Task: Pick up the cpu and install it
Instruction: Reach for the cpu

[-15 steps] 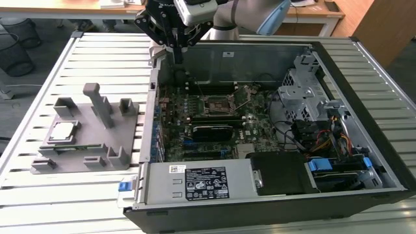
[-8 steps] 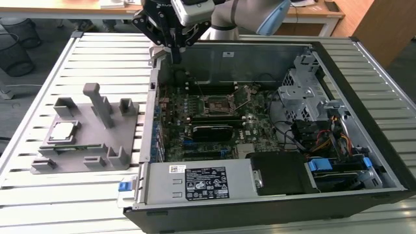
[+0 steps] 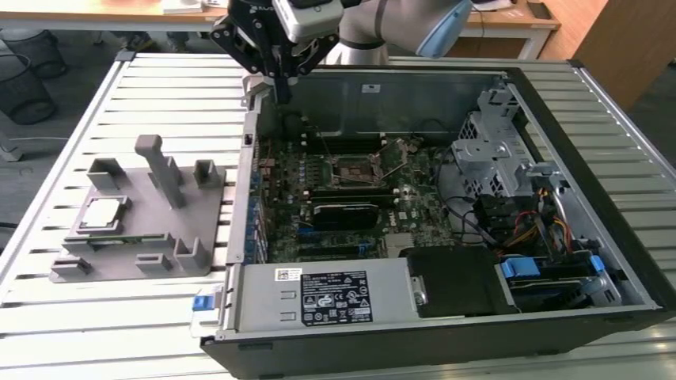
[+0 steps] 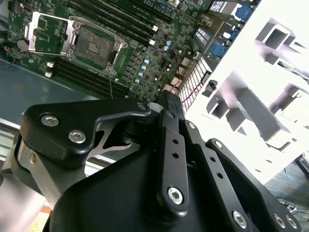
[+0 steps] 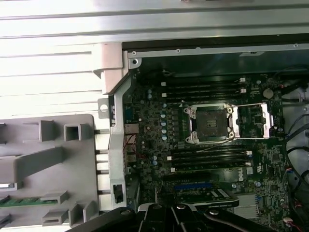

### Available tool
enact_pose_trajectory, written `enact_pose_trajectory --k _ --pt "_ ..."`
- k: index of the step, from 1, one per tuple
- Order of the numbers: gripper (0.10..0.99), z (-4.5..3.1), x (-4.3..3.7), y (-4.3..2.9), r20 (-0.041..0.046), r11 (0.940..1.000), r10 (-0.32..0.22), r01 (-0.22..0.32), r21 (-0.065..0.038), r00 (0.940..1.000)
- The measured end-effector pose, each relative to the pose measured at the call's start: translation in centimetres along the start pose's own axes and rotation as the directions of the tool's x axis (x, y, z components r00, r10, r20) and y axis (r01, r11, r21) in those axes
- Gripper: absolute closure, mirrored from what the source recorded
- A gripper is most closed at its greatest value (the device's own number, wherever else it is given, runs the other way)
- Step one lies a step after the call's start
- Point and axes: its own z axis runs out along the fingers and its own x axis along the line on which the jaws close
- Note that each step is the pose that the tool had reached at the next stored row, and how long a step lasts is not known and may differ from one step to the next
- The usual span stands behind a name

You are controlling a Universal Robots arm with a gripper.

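**End effector empty over case corner, cpu on fixture**

The cpu (image 3: 103,214) lies flat, silvery top up, in a recess of the grey fixture (image 3: 182,229). The fixture sits on the slatted desk (image 3: 158,87), just beside the open case (image 3: 423,89) on the exterior view's left. A green stick (image 3: 119,240) lies in a fixture slot just beside the cpu, on the near side.

The end effector (image 3: 283,81) hangs tips-down over the far corner of the case on the exterior view's left. It is above the edge of the board (image 3: 317,186), well apart from the cpu and off to the side of the socket (image 3: 354,168). Its fingers look pressed together with nothing pinched. In the second wrist view, the black end effector (image 4: 166,102) narrows to a single tip, with the board beyond it.

Both wrist views show the socket (image 5: 212,123) (image 4: 94,46) unlatched, its dark pin field exposed. The metal load plate (image 5: 253,121) is swung open to one side and a thin lever wire is raised. Black memory slots (image 5: 205,89) run along both long sides of the socket.

In the first wrist view the fixture (image 5: 43,159) appears beside the case wall, with the bare desk slats past it.

Elsewhere in the case, per the exterior view:
- A power supply (image 3: 317,294) sits at the near edge.
- A metal drive cage (image 3: 491,138) stands on the exterior view's right.
- Loose cables (image 3: 528,229) lie below the cage.
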Motion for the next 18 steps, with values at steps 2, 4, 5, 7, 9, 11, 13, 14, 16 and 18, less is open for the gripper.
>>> enact_pose_trajectory --k 2,4,5,7,9,11,13,14,16,18 --pt "0.98 0.0 0.09 -0.01 -0.0001 1.0 0.0 0.0 0.0 1.0" --pt "0.98 0.01 0.13 -0.01 -0.0007 1.0 0.0 0.0 0.0 1.0" --pt "0.98 0.01 0.16 -0.01 -0.0008 1.0 0.0 0.0 0.0 1.0" --pt "0.98 0.02 0.24 -0.02 -0.0012 1.0 0.0 0.0 0.0 1.0" --pt "0.98 0.03 0.29 -0.03 -0.0018 1.0 0.0 0.0 0.0 1.0" --pt "0.98 0.05 0.37 -0.03 -0.0028 1.0 0.0 0.0 0.0 1.0" --pt "0.98 0.06 0.45 -0.04 -0.0039 1.0 0.0 0.0 0.0 1.0" --pt "0.98 0.07 0.5 -0.04 -0.0043 1.0 0.0 0.0 0.0 1.0" --pt "0.98 0.09 0.61 -0.05 -0.0051 1.0 0.0 0.0 0.0 1.0" --pt "0.98 0.1 0.7 -0.06 -0.006 1.0 0.0 0.0 0.001 1.0"
